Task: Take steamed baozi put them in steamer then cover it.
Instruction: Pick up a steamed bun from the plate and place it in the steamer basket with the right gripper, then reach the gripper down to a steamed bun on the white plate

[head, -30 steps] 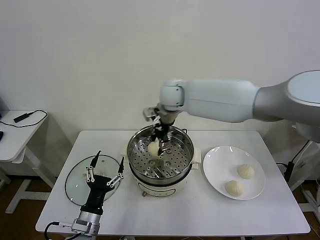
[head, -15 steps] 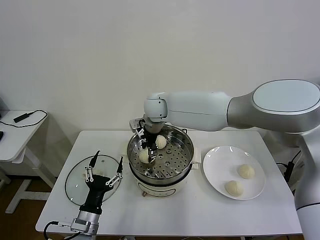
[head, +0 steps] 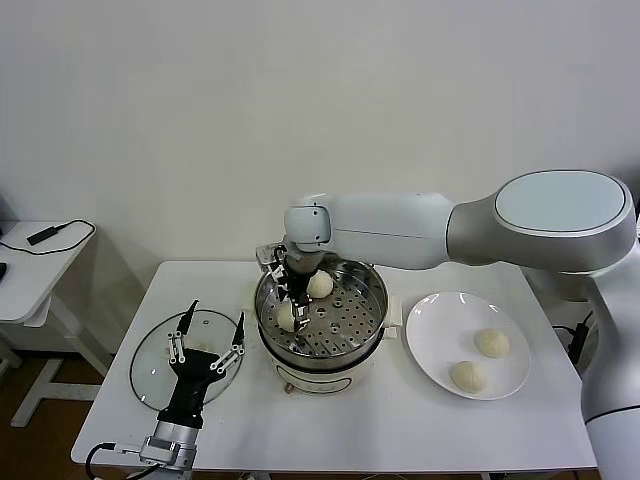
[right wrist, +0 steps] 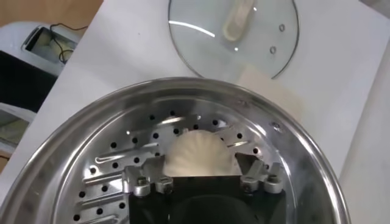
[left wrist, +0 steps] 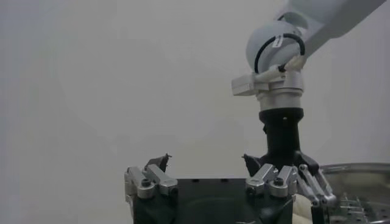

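Two steamed baozi lie inside the steamer (head: 322,318) on its perforated floor: one baozi (head: 320,285) toward the far side, and another baozi (head: 287,314) at the robot's left side of the tray. The right tool (head: 295,308) reaches down into the steamer over that second bun, its fingers spread wide to either side of it and not gripping it; the right wrist view shows the same bun (right wrist: 200,156) sitting free on the tray between the parted fingertips (right wrist: 253,165). The steamer stands in the middle of the white surface (head: 400,430). To the robot's right of it lies a white plate (head: 440,312) carrying two more buns, one nearer the back (head: 491,343) and one nearer the front (head: 466,376), apart from each other. To the robot's left of the steamer the cover (head: 150,365) lies flat on the surface, glass with a pale handle. The left tool (head: 207,340) hovers above the cover with its fingers spread wide, holding nothing. A small side table (head: 25,275) stands farther to the left with a cable on it.
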Motion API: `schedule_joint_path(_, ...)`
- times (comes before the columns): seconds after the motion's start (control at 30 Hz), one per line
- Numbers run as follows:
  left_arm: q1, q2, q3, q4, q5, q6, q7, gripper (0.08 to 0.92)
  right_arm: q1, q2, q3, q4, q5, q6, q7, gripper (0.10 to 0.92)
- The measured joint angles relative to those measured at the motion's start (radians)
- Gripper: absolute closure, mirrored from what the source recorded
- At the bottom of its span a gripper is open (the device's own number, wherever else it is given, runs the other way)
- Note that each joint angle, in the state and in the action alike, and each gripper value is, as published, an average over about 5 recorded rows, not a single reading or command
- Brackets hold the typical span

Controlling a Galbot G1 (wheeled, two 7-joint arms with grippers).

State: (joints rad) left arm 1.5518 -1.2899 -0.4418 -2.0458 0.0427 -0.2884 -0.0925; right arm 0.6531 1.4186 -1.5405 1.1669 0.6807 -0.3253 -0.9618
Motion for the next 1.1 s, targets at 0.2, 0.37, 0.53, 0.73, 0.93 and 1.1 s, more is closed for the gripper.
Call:
schedule_joint_path(0.2,-0.004,0.002,0.006,-0.001,0.000,0.000,0.000,0.177,0.056,-0.110,0.025,0.089,-0.019,0.012,-0.031,0.202)
schedule_joint_path(0.37,-0.010,0.008,0.014,-0.001,0.000,0.002,0.000,0.177,0.109,-0.254,0.037,0.164,-0.055,0.036,-0.080,0.203)
schedule_joint_path(0.53,-0.015,0.013,0.019,0.001,0.000,0.003,0.000,0.177,0.132,-0.425,0.036,0.203,-0.115,0.076,-0.136,0.203)
schedule_joint_path(0.73,-0.017,0.014,0.021,0.006,0.000,0.003,0.000,0.177,0.114,-0.616,0.031,0.220,-0.201,0.133,-0.183,0.203)
schedule_joint_path(0.93,-0.018,0.011,0.023,0.005,0.002,0.006,0.000,0.177,0.039,-0.752,0.038,0.225,-0.272,0.174,-0.193,0.203)
schedule_joint_path(1.1,-0.015,0.010,0.020,0.005,0.004,0.007,-0.001,0.177,-0.047,-0.812,0.052,0.225,-0.318,0.189,-0.177,0.203)
